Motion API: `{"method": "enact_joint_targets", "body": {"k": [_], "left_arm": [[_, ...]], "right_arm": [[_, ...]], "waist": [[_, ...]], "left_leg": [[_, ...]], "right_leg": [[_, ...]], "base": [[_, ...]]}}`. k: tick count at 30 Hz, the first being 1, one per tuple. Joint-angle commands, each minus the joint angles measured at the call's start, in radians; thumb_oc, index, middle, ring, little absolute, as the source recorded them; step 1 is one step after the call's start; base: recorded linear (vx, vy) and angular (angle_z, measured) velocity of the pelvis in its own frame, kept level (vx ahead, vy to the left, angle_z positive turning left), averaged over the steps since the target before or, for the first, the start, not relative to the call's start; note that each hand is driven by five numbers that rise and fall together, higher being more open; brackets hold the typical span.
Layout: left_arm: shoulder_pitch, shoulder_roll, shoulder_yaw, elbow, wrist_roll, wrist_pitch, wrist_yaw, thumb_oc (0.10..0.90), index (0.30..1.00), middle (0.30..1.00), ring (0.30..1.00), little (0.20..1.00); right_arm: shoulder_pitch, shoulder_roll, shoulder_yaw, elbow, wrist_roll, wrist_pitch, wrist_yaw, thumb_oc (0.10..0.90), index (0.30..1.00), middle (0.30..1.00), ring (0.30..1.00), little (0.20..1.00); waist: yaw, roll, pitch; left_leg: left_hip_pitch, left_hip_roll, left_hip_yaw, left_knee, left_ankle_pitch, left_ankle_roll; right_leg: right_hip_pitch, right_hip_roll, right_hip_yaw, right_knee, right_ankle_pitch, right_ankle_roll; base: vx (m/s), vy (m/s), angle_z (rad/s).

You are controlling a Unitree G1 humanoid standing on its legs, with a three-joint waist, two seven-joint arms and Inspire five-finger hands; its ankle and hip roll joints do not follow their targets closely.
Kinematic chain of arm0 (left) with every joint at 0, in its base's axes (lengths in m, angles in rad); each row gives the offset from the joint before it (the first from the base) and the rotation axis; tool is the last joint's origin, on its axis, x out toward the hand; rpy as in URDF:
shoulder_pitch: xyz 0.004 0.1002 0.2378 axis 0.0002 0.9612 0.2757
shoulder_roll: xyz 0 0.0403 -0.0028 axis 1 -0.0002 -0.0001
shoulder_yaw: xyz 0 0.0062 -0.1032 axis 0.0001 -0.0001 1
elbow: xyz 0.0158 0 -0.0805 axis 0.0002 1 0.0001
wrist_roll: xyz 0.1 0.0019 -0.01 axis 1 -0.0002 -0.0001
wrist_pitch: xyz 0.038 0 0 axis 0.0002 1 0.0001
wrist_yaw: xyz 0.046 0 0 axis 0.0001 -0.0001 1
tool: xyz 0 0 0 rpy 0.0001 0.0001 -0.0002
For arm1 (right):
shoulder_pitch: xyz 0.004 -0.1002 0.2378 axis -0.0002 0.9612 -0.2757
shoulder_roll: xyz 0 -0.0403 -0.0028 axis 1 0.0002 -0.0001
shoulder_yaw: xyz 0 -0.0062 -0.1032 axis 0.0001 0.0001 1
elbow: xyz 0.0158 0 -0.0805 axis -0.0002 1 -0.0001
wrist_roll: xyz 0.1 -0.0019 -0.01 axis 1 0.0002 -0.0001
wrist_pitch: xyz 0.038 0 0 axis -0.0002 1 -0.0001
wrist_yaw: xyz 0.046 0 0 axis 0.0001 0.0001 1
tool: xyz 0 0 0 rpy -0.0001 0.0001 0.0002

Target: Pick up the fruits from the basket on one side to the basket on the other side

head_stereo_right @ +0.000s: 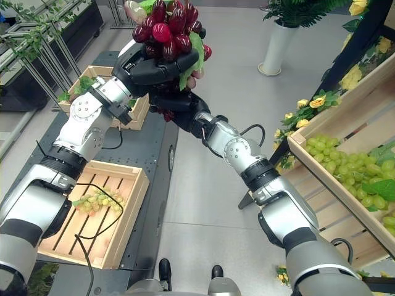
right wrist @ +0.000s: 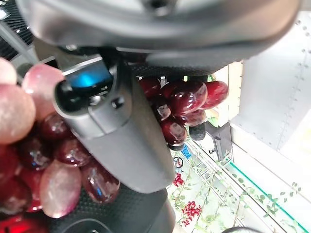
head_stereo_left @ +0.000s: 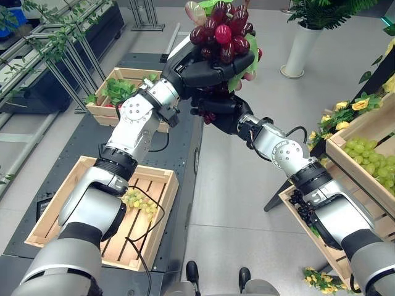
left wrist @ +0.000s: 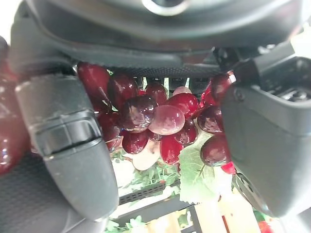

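- The fingers (head_stereo_left: 216, 73) of the left hand (head_stereo_left: 207, 71) are spread open round a bunch of red grapes (head_stereo_left: 223, 31), which is held at the top centre of the frame, high above the floor.
- In the left wrist view the bunch is seen between the open thumb and fingers, with a green leaf (left wrist: 197, 174) hanging from it.
- The right hand (head_stereo_left: 222, 114) is seen just under the left hand, its fingers curled against the lower part of the same bunch; red grapes are pressed against its palm in the right wrist view.
- A wooden crate (head_stereo_left: 154, 182) is seen at the lower left of the frame, with a bunch of green grapes (head_stereo_left: 137, 200) lying on its slats.
- A second crate (head_stereo_left: 126, 75) with green leaves is placed in the upper left.
- A crate of green grapes (head_stereo_right: 345, 161) is set on a wooden shelf (head_stereo_right: 327, 117) at the right edge.
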Motion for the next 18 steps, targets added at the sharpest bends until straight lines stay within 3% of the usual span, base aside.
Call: {"method": "enact_joint_targets", "body": {"k": [1, 11, 18], "left_arm": [[0.064, 0.088, 0.012, 0.245, 0.024, -0.014, 0.061, 0.800, 0.900, 0.900, 0.900, 0.900], [0.097, 0.139, -0.010, 0.193, 0.122, -0.060, 0.009, 0.800, 0.900, 0.900, 0.900, 0.900], [0.124, 0.190, -0.029, 0.105, 0.109, -0.073, -0.025, 0.800, 0.900, 0.900, 0.900, 0.900]], "right_arm": [[-0.088, 0.002, -0.189, 0.030, 0.048, -0.281, 0.052, 0.400, 0.300, 0.300, 0.300, 0.300], [-0.057, -0.020, -0.192, 0.003, 0.028, -0.268, 0.023, 0.400, 0.300, 0.300, 0.300, 0.300], [-0.028, -0.045, -0.198, 0.011, 0.017, -0.259, 0.029, 0.400, 0.300, 0.300, 0.300, 0.300]], "waist": [[0.031, -0.004, -0.259], [0.048, 0.001, -0.257], [0.063, 0.006, -0.254]], "left_leg": [[0.060, -0.027, -0.048, 0.002, -0.182, -0.037], [0.051, -0.032, -0.063, 0.002, -0.181, -0.034], [0.048, -0.032, -0.069, 0.002, -0.179, -0.033]], "right_leg": [[-0.012, 0.034, -0.030, 0.001, -0.040, -0.048], [-0.015, 0.031, -0.041, 0.001, -0.040, -0.047], [-0.016, 0.029, -0.049, 0.001, -0.037, -0.045]], "base": [[0.00, 0.000, 0.00], [0.00, 0.000, 0.00], [0.00, 0.000, 0.00]]}}
